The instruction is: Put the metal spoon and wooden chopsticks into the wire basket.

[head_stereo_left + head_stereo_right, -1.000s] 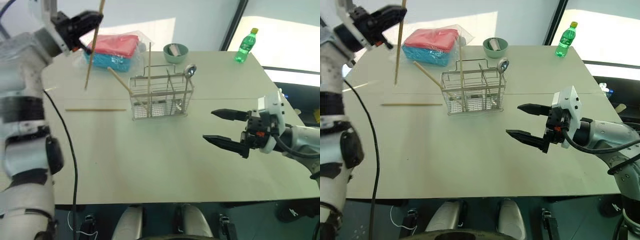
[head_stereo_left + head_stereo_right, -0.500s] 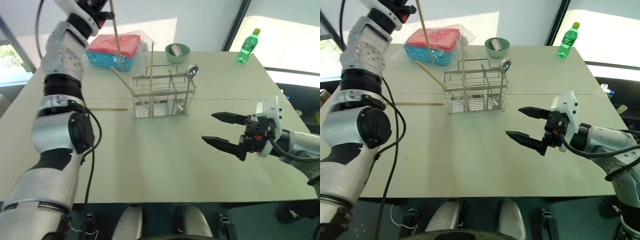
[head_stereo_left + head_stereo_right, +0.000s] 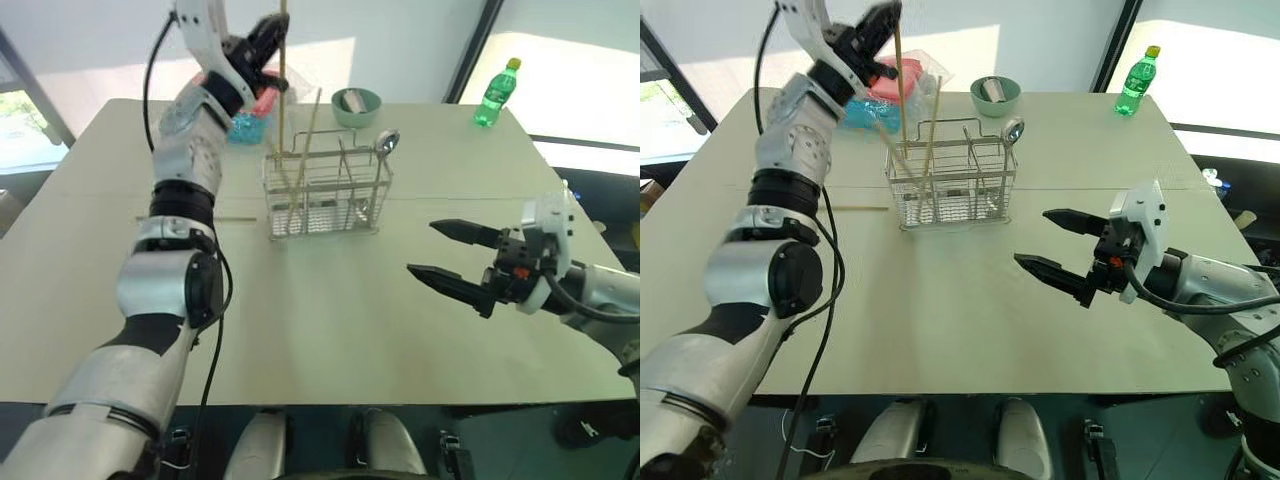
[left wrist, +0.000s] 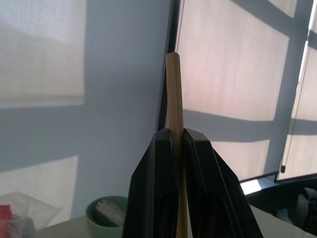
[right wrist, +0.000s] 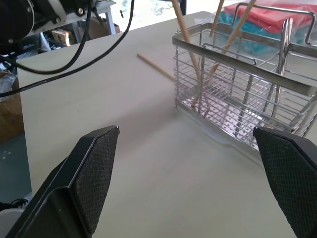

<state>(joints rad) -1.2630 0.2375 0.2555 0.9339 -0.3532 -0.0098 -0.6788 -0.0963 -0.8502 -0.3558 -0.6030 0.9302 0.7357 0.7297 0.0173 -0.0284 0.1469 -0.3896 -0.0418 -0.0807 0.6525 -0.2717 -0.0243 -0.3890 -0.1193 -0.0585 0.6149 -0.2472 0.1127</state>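
Left gripper (image 3: 268,38) is clamped on one of the wooden chopsticks (image 3: 283,70), held upright above the left end of the wire basket (image 3: 322,195) near the desk's (image 3: 330,310) far edge; right gripper (image 3: 450,253) hangs spread wide, empty, toward the right edge. Metal spoon (image 3: 383,148) stands in the basket's right end with other chopsticks leaning in the left end; another chopstick (image 3: 855,208) lies flat on the desk left of the basket.

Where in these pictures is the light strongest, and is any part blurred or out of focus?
Left eye view: bright sun patches on the wall behind the table and beside the green bottle. Left wrist view: sunlit blinds glare behind the chopstick. Right wrist view: the near fingers look sharp, and the wire basket is sharp too.
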